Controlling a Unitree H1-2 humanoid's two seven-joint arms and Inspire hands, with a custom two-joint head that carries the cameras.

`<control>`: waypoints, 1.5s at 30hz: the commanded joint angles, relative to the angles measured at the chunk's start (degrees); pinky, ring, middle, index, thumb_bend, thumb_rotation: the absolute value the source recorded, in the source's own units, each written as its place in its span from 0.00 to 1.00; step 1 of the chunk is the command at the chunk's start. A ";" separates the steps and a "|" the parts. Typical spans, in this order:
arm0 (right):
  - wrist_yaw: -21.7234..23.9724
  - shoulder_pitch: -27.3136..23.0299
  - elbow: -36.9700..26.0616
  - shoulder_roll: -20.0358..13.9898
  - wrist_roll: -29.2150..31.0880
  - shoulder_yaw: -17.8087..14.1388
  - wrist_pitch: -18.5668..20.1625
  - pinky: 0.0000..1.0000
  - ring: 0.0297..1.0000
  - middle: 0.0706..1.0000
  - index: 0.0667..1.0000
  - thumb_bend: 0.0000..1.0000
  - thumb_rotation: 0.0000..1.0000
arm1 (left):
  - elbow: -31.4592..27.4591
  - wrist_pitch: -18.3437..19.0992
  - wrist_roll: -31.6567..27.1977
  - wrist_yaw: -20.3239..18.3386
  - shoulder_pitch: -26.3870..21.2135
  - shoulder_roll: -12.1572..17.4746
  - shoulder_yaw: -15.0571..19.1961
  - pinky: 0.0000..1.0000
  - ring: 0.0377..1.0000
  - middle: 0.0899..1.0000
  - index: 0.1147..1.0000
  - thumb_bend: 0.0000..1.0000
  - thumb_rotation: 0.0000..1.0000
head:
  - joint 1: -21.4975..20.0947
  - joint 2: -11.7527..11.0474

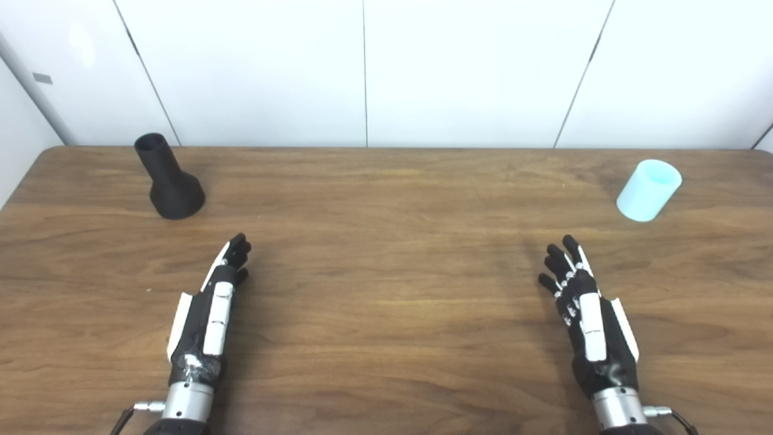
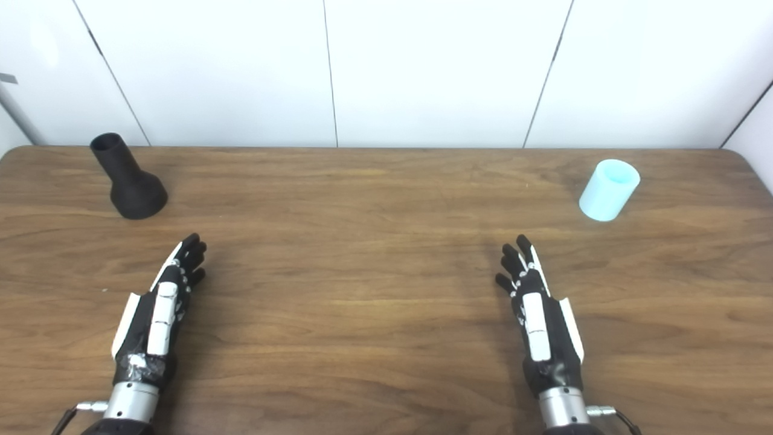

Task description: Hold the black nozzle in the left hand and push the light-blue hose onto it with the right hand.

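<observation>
The left hand (image 1: 208, 308) hangs over the near left part of the table (image 1: 386, 290), edge-on, its fingers (image 1: 237, 251) stretched out toward the far side and lying close together, a thumb tip showing just to their right. It holds nothing and touches nothing that can be seen. The right hand (image 1: 589, 314) mirrors it over the near right part of the table, also edge-on, with its fingers (image 1: 558, 263) extended toward the far side and slightly fanned apart, gaps visible between them. It too is empty. The two hands are well apart from each other, with bare wood between them.

Beyond the left hand, toward the far left corner, stands the nozzle (image 1: 169, 178). It is black, with a wide flared base resting on the table and a narrower tube rising from it, the open mouth uppermost; in these views the tube leans toward the left. It sits near the left hand's fingertips but clear of them.

Beyond the right hand, toward the far right, stands the hose (image 1: 649, 190), a short light-blue cylinder on end with its open top facing up, appearing to lean to the right. It is apart from the right hand and farther out to the right.

Behind the table's far edge runs a white panelled wall (image 1: 362, 66) with thin vertical seams.
</observation>
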 commanded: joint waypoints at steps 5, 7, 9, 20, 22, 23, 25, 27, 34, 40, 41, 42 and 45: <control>-0.03 1.02 0.69 0.72 -0.10 0.58 0.51 0.94 0.94 0.93 0.97 0.65 1.00 | 0.19 0.85 0.67 0.02 0.67 1.73 0.01 0.98 0.97 0.94 0.94 0.45 0.95 | -0.09 0.10; 0.04 0.98 0.82 0.61 -0.19 0.61 0.40 0.94 0.95 0.94 0.98 0.65 1.00 | 0.54 0.45 0.40 -0.06 0.59 1.75 0.08 0.97 0.97 0.94 0.94 0.45 0.95 | -0.09 0.10; 0.17 0.99 0.78 0.51 -0.10 0.63 0.49 0.95 0.95 0.94 0.98 0.65 1.00 | 0.48 0.48 0.40 -0.13 0.59 1.79 0.05 0.97 0.97 0.94 0.94 0.44 0.95 | -0.05 0.11; 0.17 1.01 0.89 0.38 -0.26 0.59 0.30 0.95 0.95 0.94 0.98 0.64 1.00 | -0.11 1.19 1.24 -0.04 0.85 1.80 -0.26 0.98 0.97 0.94 0.94 0.46 0.95 | 3.41 -1.51; 0.29 1.05 1.25 0.19 -0.07 0.46 -0.12 0.95 0.95 0.94 0.98 0.64 1.00 | -0.37 1.17 2.24 0.12 1.05 1.74 -0.62 0.98 0.97 0.93 0.94 0.46 0.97 | 5.03 -2.33; 0.38 1.09 1.55 0.05 0.10 0.35 -0.44 0.95 0.95 0.94 0.98 0.64 1.00 | -0.42 1.02 2.82 0.25 1.16 1.65 -0.82 0.98 0.96 0.94 0.93 0.46 0.97 | 6.05 -2.88; 0.46 1.19 2.20 -0.23 0.22 0.13 -1.10 0.95 0.95 0.94 0.99 0.63 1.00 | -0.29 0.57 3.84 0.40 1.37 1.46 -1.20 0.97 0.95 0.93 0.93 0.46 0.98 | 7.72 -3.89; 0.71 1.16 3.02 -0.58 0.56 -0.06 -1.75 0.96 0.96 0.94 0.99 0.61 1.00 | -0.13 0.35 4.78 0.57 1.51 1.27 -1.51 0.96 0.95 0.93 0.93 0.47 0.99 | 9.09 -4.79; 1.73 0.92 4.84 -1.94 1.42 -0.40 -2.43 1.00 0.98 0.97 1.00 0.61 1.00 | -0.10 1.65 7.30 1.10 1.89 0.35 -2.48 1.00 0.96 0.94 0.94 0.47 1.00 | 14.03 -8.57; 2.42 0.68 6.06 -2.50 1.91 -0.56 -3.11 1.00 1.00 0.98 1.00 0.59 1.00 | 0.91 1.59 4.80 1.60 1.99 -1.47 -2.36 1.00 0.98 0.95 0.94 0.43 0.92 | 17.02 -11.03; 2.54 0.64 6.25 -2.48 2.23 -0.61 -3.22 1.00 1.00 0.98 1.00 0.58 1.00 | 1.18 1.14 4.81 1.56 1.95 -1.41 -2.55 1.00 0.99 0.95 0.94 0.43 0.92 | 17.22 -11.22; 2.61 0.61 6.33 -2.42 2.48 -0.67 -3.24 1.00 0.99 0.98 1.00 0.59 1.00 | 1.38 0.90 4.85 1.54 1.93 -1.32 -2.73 1.00 0.99 0.95 0.94 0.41 0.93 | 17.24 -11.26; 2.72 0.52 6.37 -2.23 2.81 -0.71 -3.44 1.00 0.98 0.98 1.00 0.61 1.00 | 2.10 -0.43 5.01 1.73 1.82 -1.09 -3.13 1.00 0.99 0.95 0.95 0.42 0.93 | 17.26 -11.38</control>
